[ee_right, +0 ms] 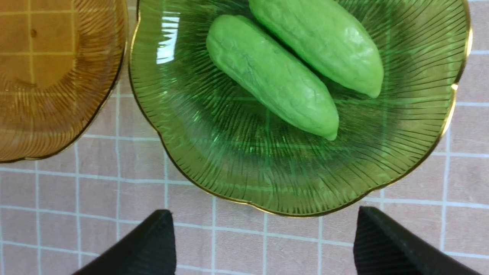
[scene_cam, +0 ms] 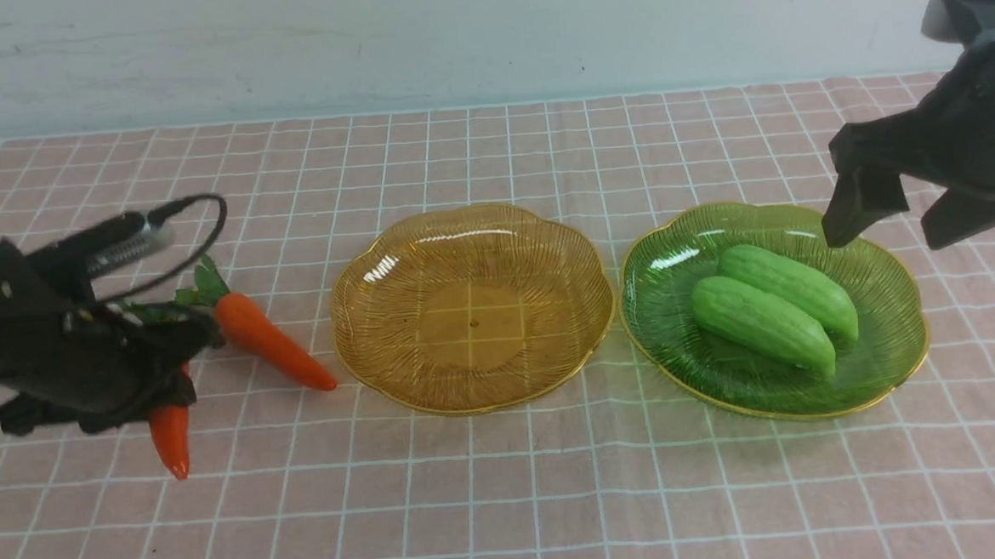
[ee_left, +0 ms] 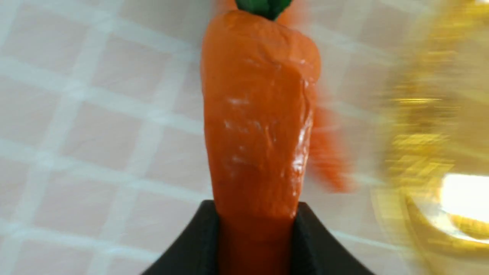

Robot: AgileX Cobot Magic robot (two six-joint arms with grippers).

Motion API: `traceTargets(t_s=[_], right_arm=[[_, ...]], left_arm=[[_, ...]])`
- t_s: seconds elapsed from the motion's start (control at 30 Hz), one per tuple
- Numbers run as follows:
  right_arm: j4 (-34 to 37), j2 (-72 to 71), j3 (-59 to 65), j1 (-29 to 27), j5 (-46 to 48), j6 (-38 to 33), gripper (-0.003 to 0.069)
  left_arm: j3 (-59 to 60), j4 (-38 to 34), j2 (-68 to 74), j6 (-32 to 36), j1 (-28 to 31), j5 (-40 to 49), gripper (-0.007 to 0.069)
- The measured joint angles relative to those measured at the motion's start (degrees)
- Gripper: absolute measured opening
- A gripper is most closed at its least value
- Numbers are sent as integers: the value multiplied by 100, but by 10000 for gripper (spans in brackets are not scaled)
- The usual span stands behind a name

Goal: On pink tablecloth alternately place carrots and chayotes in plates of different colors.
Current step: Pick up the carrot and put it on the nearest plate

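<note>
Currently: near carrot (scene_cam: pixel 170 433) between my left gripper's (ee_left: pixel 256 229) fingers, both sides touched | second carrot (scene_cam: pixel 271 342) on the pink tablecloth (scene_cam: pixel 527 516), just beside the amber plate (scene_cam: pixel 474 323) | green plate (scene_cam: pixel 772 316) holds two chayotes (scene_cam: pixel 776 312) | my right gripper (ee_right: pixel 263 240) hangs near it, jaws apart, gripping nothing

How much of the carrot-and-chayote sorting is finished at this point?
Both chayotes already lie in the green plate. The left gripper is closed on one carrot. Left to do: that carrot and the other one, on the cloth, presumably go into the amber plate, which is empty.
</note>
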Motion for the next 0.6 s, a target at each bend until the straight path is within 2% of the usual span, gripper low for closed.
traceTargets(t_s=[0.13,0.33,0.4,0.6], right_arm=[[93,0,0,0,0,-77,569],[147,0,0,0,0,-146,569],[154,0,0,0,0,-229,569],[154,0,0,0,0,-384,569]], left_arm=[[-941,-165,457,179,-593,279,177],[-1849,-340,1255,214,-1095,285,215],[-2467,-578,1799,209,-1267,345,274],[-3008,-763,2302,209,-1349,608,419]])
